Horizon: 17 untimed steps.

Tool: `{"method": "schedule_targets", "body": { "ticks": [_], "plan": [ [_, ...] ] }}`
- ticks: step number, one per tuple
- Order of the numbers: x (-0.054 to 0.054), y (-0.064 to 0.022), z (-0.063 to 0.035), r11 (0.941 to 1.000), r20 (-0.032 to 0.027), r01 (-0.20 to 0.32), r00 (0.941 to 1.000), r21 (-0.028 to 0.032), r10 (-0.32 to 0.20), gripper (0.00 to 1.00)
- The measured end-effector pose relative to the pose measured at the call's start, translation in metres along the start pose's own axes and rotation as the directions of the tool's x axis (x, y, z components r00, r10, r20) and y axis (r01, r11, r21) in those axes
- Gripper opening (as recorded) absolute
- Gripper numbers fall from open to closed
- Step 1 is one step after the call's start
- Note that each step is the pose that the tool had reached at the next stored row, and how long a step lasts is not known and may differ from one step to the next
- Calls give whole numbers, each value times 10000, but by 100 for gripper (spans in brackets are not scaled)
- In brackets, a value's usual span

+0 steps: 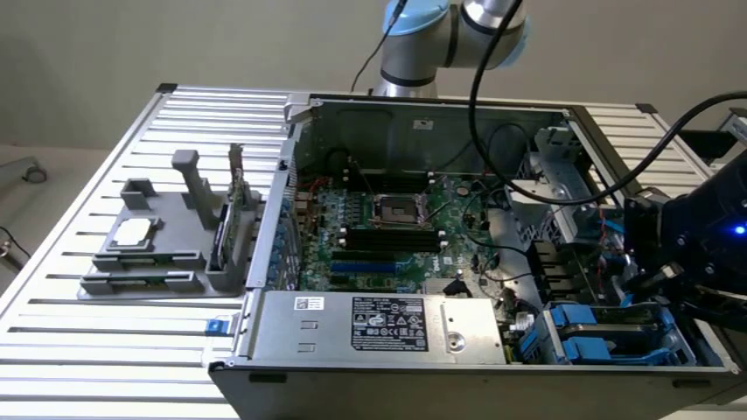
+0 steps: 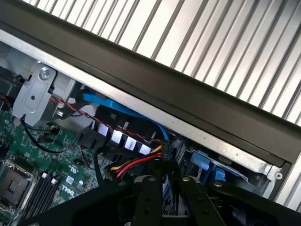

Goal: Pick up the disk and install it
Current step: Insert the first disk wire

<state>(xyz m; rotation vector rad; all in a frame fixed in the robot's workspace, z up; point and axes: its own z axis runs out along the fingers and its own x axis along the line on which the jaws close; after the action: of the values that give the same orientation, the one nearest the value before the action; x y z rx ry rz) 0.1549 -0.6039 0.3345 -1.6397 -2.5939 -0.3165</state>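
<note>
Blue-framed disk (image 1: pixel 607 329) — one — in a corner of one open case (image 1: pixel 467 395), one pincer (image 2: pixel 168 187) close by, grip state unclear

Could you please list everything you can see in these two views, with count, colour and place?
table: one, silver slats, under everything
computer case: one, silver-grey, open, on the table
motherboard: one, green, on the case floor
power supply box: one, silver with a white sticker, at the case's near edge
fixture: one, grey, on the table at the exterior view's left
chip: one, silver, on the fixture
wires: several, red, yellow and black, beside the drive bay
disk: one, blue carrier, in the case's near corner at the exterior view's right
robot arm: one, grey and light blue, behind the case
gripper: one, black, over the disk's corner
</note>
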Motion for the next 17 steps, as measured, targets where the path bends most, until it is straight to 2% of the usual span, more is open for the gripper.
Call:
{"method": "schedule_targets", "body": {
  "ticks": [7,11,17],
  "plan": [
    [2,3,-17,9995,-129,-100,9999,284,104,16],
    [7,5,-38,9991,-183,-154,9997,407,162,16],
    [10,6,-44,9990,-176,-169,9997,413,177,16]
  ]
}}
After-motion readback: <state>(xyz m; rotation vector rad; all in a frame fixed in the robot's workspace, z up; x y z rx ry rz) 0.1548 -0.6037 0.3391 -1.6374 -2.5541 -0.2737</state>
